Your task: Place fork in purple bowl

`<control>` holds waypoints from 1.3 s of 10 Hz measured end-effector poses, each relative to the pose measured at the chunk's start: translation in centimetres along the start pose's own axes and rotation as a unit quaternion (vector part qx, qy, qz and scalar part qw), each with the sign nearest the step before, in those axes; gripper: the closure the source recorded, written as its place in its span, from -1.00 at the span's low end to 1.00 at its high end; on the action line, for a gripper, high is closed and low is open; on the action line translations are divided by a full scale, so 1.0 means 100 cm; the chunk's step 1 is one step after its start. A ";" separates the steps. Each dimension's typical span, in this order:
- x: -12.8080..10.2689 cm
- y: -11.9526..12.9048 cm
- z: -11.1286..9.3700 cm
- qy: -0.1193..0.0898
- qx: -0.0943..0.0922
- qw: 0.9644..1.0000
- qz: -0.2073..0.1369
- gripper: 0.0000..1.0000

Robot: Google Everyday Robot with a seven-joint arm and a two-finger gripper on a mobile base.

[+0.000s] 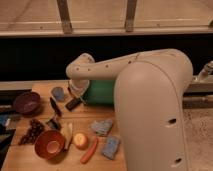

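- White robot arm [150,95]: its bulky body fills the right of the view, and it reaches left over the desk to a rounded wrist.
- Wooden desk [15,157]: it carries everything below, and a dark wall and a pale ledge lie behind it.
- Green block-like thing [100,92]: it sits at the back of the desk, partly hidden under the arm.
- Purple bowl [26,102]: it is dark and glossy and stands upright at the desk's left edge, well apart from the arm's tip.
- Orange bowl [50,144]: it stands upright near the front left and has a pale inside.
- Gripper [74,99]: it hangs below the wrist, just left of the green thing and near the blue-grey cup. I cannot tell whether it is open or closed, or whether it holds anything.
- Dark grapes [32,131]: a bunch lying between the two bowls.
- Grey cloth [102,126]: it lies crumpled in the middle of the desk.
- Blue sponge [110,146]: it lies in front of the cloth.
- Orange carrot [90,150]: it lies slanted between the sponge and the round fruit.
- Round yellow fruit [80,140]: it sits just right of the orange bowl.
- Blue-grey cup [58,93]: it stands at the back, right of the purple bowl.
- Black-handled utensil [55,106]: it lies slanted in front of the cup.
- Banana-like thing: it is pale yellow and lies flat between the orange bowl and the fruit, well apart from the purple bowl.
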State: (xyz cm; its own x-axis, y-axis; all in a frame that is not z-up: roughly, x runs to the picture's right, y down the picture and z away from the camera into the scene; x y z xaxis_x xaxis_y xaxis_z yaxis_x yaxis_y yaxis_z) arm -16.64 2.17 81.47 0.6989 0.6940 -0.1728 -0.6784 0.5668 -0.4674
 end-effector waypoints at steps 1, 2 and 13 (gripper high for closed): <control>-0.019 0.005 0.001 -0.007 -0.001 1.000 -0.019 0.71; -0.038 0.013 0.004 -0.010 -0.005 0.999 -0.039 0.71; -0.023 0.005 0.016 -0.003 -0.024 0.999 -0.028 0.71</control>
State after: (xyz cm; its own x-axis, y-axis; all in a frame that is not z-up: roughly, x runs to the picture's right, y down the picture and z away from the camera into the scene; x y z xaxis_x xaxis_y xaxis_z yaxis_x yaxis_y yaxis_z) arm -18.98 1.60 83.04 0.7333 0.6653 -0.1402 -0.6272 0.5824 -0.5171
